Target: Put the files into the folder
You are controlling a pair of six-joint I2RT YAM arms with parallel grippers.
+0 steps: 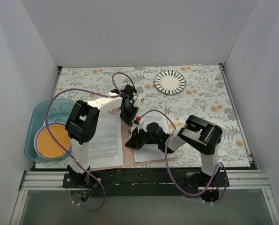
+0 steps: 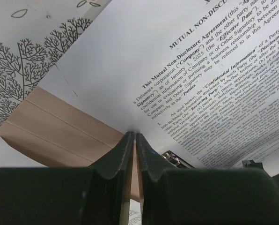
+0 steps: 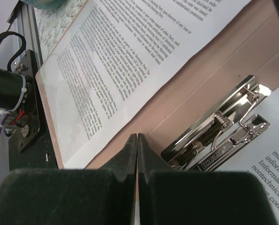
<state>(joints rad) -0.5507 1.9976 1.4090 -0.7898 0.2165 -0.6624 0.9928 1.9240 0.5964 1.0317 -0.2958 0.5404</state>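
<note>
The brown folder (image 1: 126,136) lies open at the table's near edge, its silver clip (image 3: 219,131) at the spine. One printed sheet (image 1: 106,140) lies flat on the folder's left half and also shows in the right wrist view (image 3: 116,61). A second sheet (image 1: 151,149) lies over the right half. My left gripper (image 1: 128,117) is shut on that sheet's edge (image 2: 177,70), and the sheet curls up above the folder (image 2: 60,126). My right gripper (image 3: 137,136) is shut and empty, its tips on the bare folder spine (image 3: 177,93) just left of the clip. In the top view it (image 1: 130,142) sits at the fold.
A round striped plate (image 1: 170,82) sits at the back right. A teal tray (image 1: 36,117) with an orange round mat (image 1: 53,140) stands at the left edge. The floral cloth (image 1: 209,103) covers the table. White walls close in three sides.
</note>
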